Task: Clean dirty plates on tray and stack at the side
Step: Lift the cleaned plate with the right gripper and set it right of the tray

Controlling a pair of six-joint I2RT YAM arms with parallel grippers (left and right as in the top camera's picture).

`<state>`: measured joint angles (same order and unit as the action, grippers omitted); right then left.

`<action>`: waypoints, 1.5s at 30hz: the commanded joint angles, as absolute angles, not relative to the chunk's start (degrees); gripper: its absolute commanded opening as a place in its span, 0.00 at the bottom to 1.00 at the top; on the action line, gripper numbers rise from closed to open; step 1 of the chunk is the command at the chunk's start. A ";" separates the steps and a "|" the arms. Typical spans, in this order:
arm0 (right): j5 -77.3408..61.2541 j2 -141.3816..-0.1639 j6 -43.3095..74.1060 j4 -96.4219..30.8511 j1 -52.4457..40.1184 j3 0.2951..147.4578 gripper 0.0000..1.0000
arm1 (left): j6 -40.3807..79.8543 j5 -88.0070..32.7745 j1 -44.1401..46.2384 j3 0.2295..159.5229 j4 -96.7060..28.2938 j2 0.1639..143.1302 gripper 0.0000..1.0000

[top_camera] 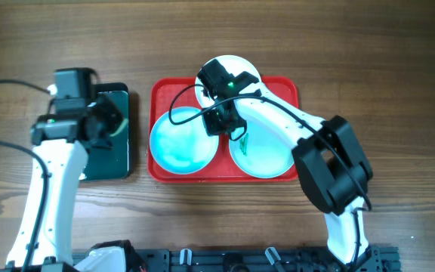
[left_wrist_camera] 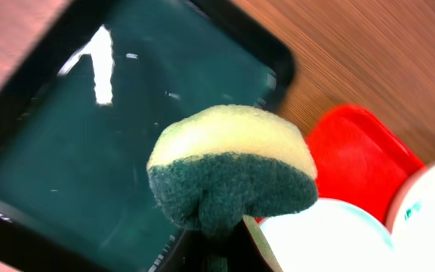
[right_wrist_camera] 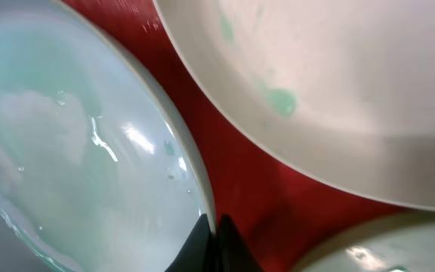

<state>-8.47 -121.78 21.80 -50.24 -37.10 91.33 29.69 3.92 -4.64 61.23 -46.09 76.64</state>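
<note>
**Full tray on the table**

It holds a turquoise plate left, a green-smeared plate right and a white plate behind. Over the black tray, the left hand clamps a sponge. The right hand has its fingertips together at the turquoise plate's rim.

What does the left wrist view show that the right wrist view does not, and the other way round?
Only the left wrist view: a yellow and green sponge right in front of the camera, the black tray behind it, and bare wooden table. Only the right wrist view: a close look at the green smears on the white plate, and the right fingers at the rim of the turquoise plate. Both: the red tray and parts of plates.
</note>
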 commanded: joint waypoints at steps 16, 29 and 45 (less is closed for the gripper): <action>57.43 -104.47 2.17 -48.05 -59.16 95.42 0.04 | 30.50 -5.78 -17.63 60.97 -46.83 80.05 0.04; 76.75 -104.47 -21.15 -30.46 -65.34 95.24 0.04 | 30.50 -5.78 -17.63 60.97 -47.00 80.05 0.04; -14.66 -104.53 24.58 -56.88 -7.81 95.13 0.04 | 30.50 -5.78 -17.63 60.97 -47.31 80.05 0.04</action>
